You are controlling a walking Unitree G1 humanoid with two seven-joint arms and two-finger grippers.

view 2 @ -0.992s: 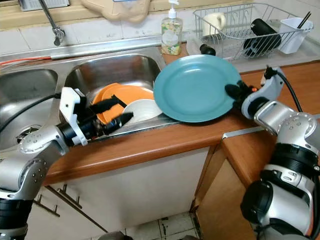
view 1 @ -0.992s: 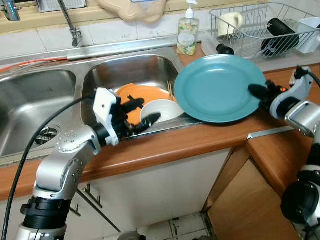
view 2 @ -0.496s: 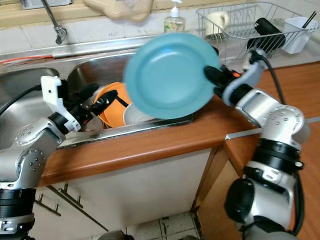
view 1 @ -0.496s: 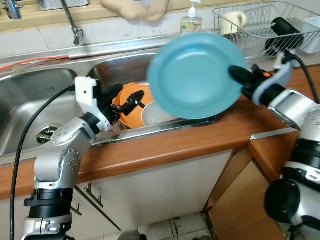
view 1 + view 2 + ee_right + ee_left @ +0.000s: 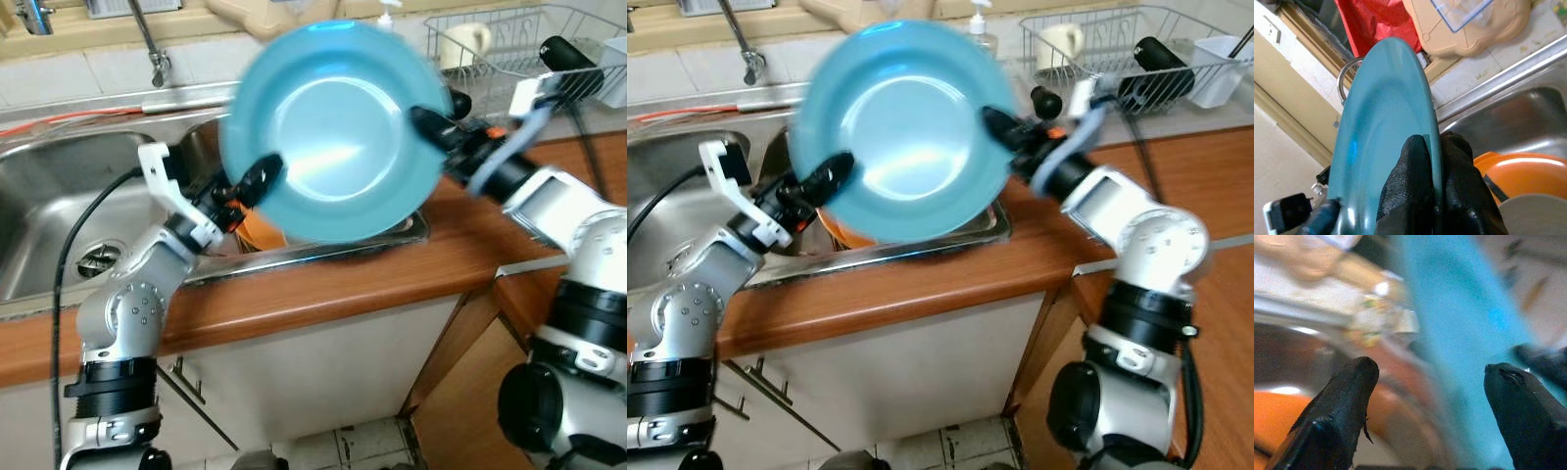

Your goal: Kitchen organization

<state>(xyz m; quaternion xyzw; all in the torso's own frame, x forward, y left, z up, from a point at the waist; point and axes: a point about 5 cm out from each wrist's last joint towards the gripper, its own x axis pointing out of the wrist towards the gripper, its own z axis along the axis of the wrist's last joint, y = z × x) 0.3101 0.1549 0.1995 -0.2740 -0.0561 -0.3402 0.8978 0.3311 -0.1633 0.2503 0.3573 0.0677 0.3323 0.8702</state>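
A large teal plate is tilted almost upright above the right sink basin. My right gripper is shut on its right rim; in the right wrist view the two black fingers pinch the plate's edge. My left gripper is open at the plate's lower left rim. In the left wrist view the blurred plate lies between its spread fingers. An orange plate and a white bowl lie in the basin below.
A wire dish rack with a mug and a black bottle stands at the back right, a white cup beside it. The faucet is at the back left over the left basin. Wooden countertop runs along the front.
The right gripper has swung the teal plate left from the counter and tipped it up over the sink. The left gripper has risen from the basin to the plate's left rim.
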